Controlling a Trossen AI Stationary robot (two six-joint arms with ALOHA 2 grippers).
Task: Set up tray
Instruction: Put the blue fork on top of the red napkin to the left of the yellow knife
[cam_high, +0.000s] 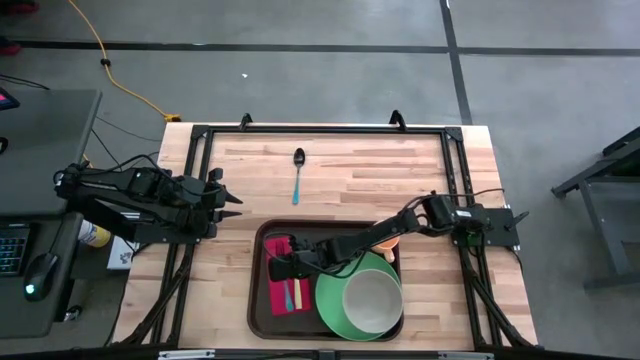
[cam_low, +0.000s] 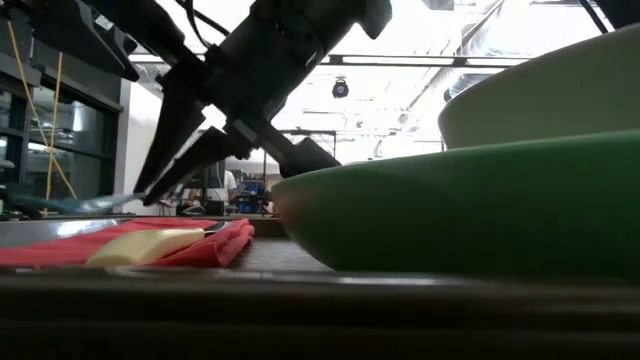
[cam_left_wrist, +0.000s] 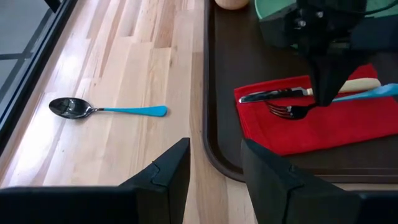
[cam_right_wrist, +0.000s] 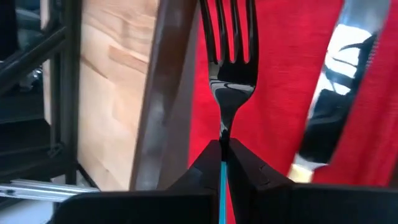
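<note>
The dark brown tray (cam_high: 262, 312) lies at the table's near middle. On its left part is a red napkin (cam_left_wrist: 292, 134) with a cream-handled knife (cam_left_wrist: 292, 94) on it. My right gripper (cam_high: 278, 268) reaches over the napkin from the right, shut on a blue-handled fork (cam_right_wrist: 231, 59), which lies beside the knife (cam_right_wrist: 336, 93). The fork's tines point toward the far edge. My left gripper (cam_left_wrist: 214, 165) waits open above the table's left side, apart from everything. My right gripper pinches the fork between its two fingers where the blue handle (cam_right_wrist: 222, 168) meets the metal neck. The fingers slant down from the table's right and lie across the fork. It sits about level over the red napkin (cam_right_wrist: 280, 81); I cannot tell whether it touches the cloth.
A green plate (cam_high: 335, 300) holding a pale bowl (cam_high: 372, 297) fills the tray's right part, with a tan object (cam_high: 392, 243) at its far side. A blue-handled spoon (cam_high: 298, 176) lies on bare wood at the far middle. Black frame rails (cam_high: 190, 180) run along the table's edges.
</note>
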